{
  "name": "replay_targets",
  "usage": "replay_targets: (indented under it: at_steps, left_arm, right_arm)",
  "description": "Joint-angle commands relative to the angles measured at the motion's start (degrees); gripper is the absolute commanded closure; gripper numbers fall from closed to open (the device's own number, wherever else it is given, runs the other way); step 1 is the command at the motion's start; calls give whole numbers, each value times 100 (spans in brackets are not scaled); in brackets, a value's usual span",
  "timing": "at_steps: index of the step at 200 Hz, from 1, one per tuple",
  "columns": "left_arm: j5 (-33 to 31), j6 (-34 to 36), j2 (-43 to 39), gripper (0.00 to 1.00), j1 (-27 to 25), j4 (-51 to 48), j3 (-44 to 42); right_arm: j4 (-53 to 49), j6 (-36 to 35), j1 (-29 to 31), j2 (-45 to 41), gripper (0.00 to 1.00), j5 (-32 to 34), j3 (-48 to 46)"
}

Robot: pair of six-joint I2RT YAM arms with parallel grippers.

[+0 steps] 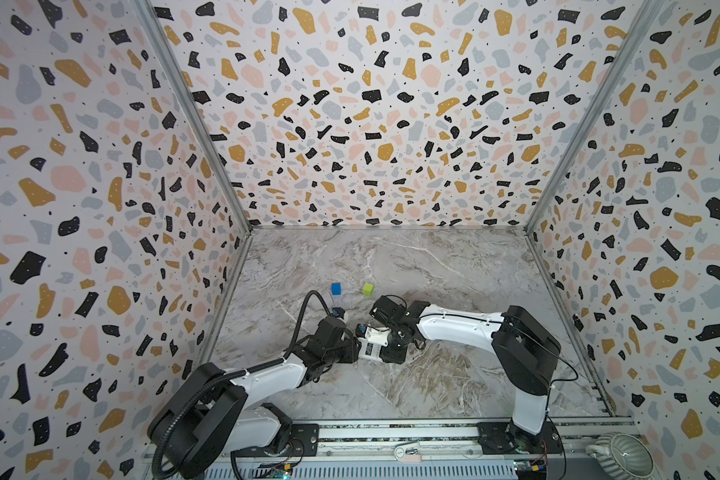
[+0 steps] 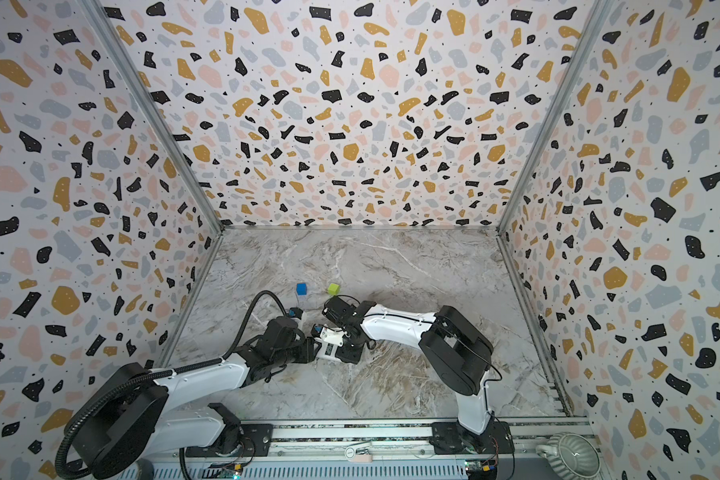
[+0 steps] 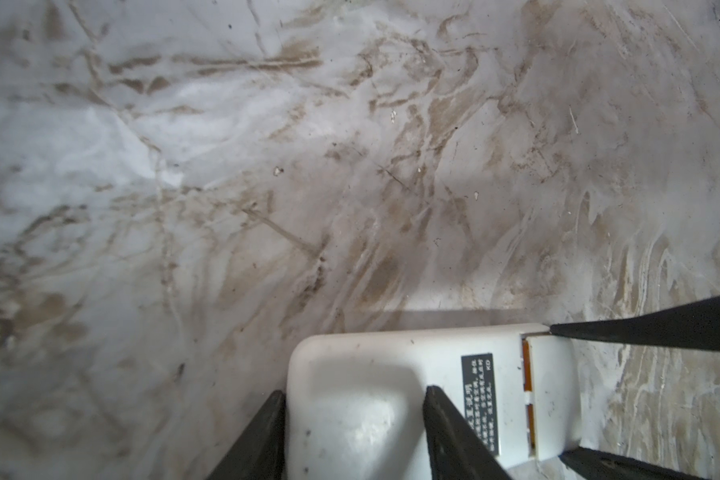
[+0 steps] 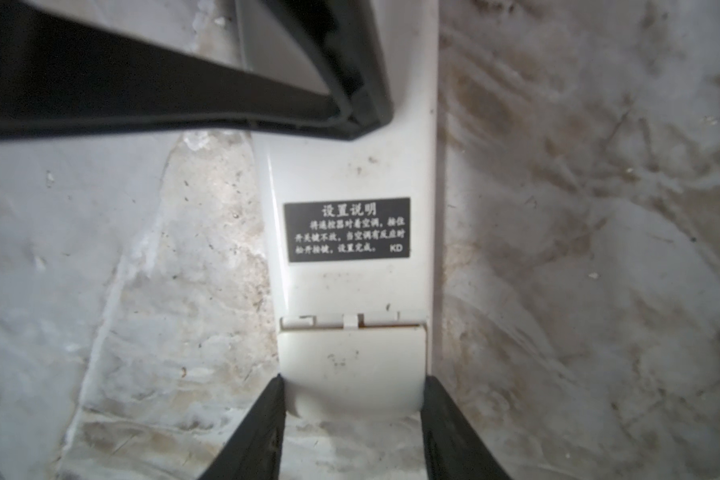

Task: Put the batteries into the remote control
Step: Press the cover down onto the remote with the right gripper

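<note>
Your marble table [image 1: 433,270] sits inside terrazzo walls [image 1: 350,104]. Left of centre, the remote control [image 1: 376,338] lies back-up, long axis left-right. The right gripper [image 4: 353,380] clamps its right end; whether the left gripper [image 3: 355,392] grips is unclear.

The remote control [image 4: 350,174] is off-white plastic with a soft sheen, its smooth back flecked with dark specks and smudges. Its black label [image 4: 347,229] is matt with crisp white print. The fingers [image 3: 454,436] of my left hand [image 3: 353,392] are black, matt and finely grained, and those of my right hand [image 4: 353,379] look the same. The bench [image 3: 267,166] has a marble-look top, grey-white with brown veins, smooth, dully shiny and scuffed in places. In both top views the walls [image 1: 350,104] are flat, matt, terrazzo-printed panels, joined by bare brushed-metal rails [image 1: 198,120]. My arms [image 1: 454,328] wear glossy white shells and matt black joints.
</note>
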Motion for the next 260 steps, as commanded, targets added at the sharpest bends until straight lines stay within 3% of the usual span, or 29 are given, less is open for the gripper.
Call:
replay_targets:
  at_steps: [1, 260]
  left_arm:
    - [21, 71, -9, 46, -16, -71, -126]
    - [48, 94, 11, 46, -18, -44, -124]
  right_arm:
    - [147, 15, 13, 301, 74, 79, 100]
    - [-456, -67, 246, 824, 72, 252, 789]
